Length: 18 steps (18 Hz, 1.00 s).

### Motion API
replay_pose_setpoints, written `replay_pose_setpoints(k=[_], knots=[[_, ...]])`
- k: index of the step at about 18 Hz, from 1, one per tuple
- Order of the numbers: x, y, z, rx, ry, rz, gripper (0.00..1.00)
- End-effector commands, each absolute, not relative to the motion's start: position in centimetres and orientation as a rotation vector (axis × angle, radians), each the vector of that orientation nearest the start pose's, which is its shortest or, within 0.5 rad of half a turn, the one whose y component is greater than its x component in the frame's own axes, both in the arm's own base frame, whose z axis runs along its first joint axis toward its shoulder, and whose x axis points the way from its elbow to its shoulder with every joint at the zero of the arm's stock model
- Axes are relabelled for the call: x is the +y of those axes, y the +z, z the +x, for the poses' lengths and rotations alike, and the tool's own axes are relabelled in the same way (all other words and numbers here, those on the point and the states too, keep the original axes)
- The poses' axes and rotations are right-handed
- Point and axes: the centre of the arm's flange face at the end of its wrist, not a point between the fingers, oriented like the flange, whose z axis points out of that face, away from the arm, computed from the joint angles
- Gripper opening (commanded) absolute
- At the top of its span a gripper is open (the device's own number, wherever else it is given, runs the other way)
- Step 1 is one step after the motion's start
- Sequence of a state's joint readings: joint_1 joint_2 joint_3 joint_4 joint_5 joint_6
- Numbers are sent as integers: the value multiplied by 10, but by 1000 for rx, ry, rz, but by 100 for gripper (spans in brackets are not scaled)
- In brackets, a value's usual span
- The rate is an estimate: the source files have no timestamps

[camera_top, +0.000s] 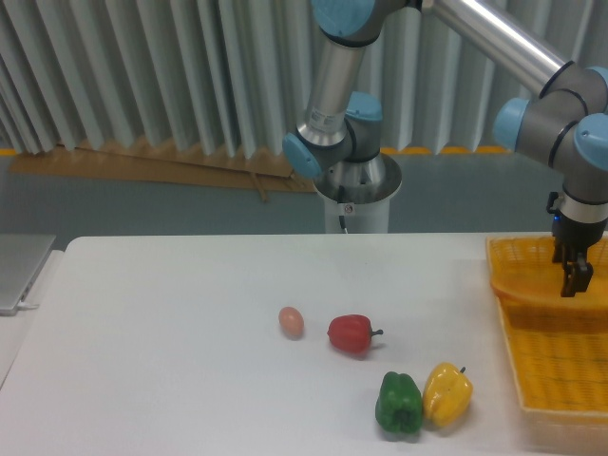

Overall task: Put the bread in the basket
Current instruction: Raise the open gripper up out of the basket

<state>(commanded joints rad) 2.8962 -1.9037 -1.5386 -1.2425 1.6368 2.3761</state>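
The bread (525,289) is a long orange-tan loaf lying across the far end of the yellow mesh basket (556,370) at the table's right edge, low against the mesh and hard to tell apart from it. My gripper (570,285) points straight down over the loaf's right part. Its fingers are spread open at the loaf and have let go of it. The loaf's right end is cut off by the picture edge.
On the white table lie a small egg (291,321), a red pepper (351,333), a green pepper (398,405) and a yellow pepper (447,394) side by side near the front. A grey tray (19,271) sits at the left edge. The robot base (356,195) stands behind the table.
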Motion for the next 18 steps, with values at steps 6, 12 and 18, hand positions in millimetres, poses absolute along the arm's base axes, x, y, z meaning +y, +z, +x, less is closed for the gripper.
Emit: replay_pose_setpoints(k=[6, 12, 18], knots=[[282, 359, -565, 1579, 69, -2719, 100], [312, 381, -542, 1529, 121, -2723, 100], [385, 402, -474, 1378, 100, -2782, 100]])
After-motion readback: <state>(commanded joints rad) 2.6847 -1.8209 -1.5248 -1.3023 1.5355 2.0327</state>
